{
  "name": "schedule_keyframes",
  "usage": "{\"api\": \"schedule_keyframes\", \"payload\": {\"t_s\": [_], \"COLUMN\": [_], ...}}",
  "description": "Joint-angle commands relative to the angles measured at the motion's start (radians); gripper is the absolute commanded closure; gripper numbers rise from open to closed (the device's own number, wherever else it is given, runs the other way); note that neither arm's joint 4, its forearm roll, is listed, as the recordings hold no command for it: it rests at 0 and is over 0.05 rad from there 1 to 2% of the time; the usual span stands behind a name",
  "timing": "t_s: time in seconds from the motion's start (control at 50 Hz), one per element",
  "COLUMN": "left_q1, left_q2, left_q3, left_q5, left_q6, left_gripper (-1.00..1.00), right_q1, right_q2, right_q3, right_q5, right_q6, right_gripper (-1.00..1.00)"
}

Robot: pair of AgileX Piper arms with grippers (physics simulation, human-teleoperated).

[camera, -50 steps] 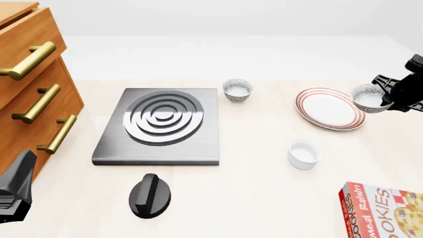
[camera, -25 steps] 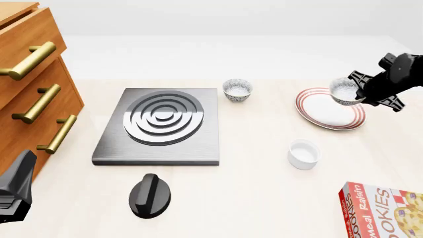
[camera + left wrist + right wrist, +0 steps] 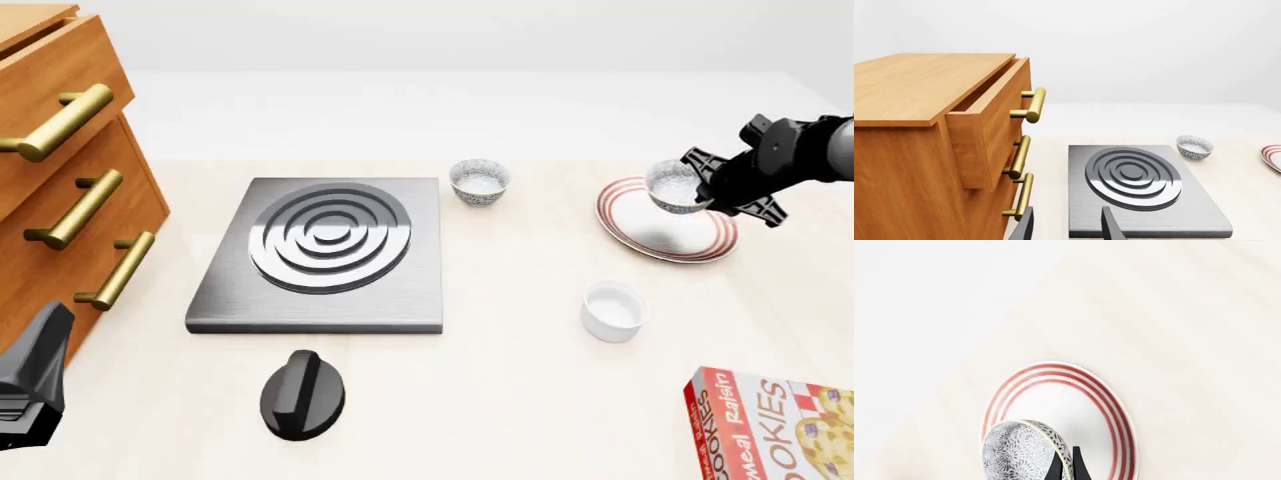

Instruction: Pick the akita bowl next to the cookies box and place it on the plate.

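My right gripper (image 3: 697,186) is shut on the rim of the akita bowl (image 3: 671,186), holding it tilted in the air above the plate (image 3: 698,243). In the right wrist view the speckled akita bowl (image 3: 1022,452) hangs over the red-ringed plate (image 3: 1111,410), its rim pinched between the fingertips (image 3: 1076,467). The cookies box (image 3: 774,425) lies at the near right corner. My left gripper (image 3: 1067,227) stands open and empty near the cabinet, low at the left in the front view (image 3: 30,385).
A look-alike speckled bowl (image 3: 479,181) stands behind the stove plate (image 3: 320,250). A plain white cup (image 3: 614,310) sits in front of the plate, a black knob (image 3: 303,393) near the front edge. A wooden drawer cabinet (image 3: 67,170) fills the left side.
My right gripper has carried the bowl leftward, from beyond the plate's right rim to above the plate. The left arm has not moved.
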Motion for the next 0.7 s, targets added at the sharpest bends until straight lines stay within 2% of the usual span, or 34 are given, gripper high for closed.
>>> {"api": "schedule_keyframes", "payload": {"t_s": [0.02, 0.18, 0.7], "left_q1": [0.000, 0.000, 0.000], "left_q2": [0.000, 0.000, 0.000], "left_q3": [0.000, 0.000, 0.000], "left_q5": [0.000, 0.000, 0.000], "left_q6": [0.000, 0.000, 0.000], "left_gripper": [-1.00, -1.00, -1.00], "right_q1": [0.007, 0.004, 0.002], "right_q2": [0.028, 0.050, 0.074], "right_q3": [-0.039, -0.063, -0.037], "right_q5": [-0.004, 0.004, -0.022], "right_q6": [0.000, -0.009, -0.015], "right_gripper": [1.00, 1.00, 1.00]}}
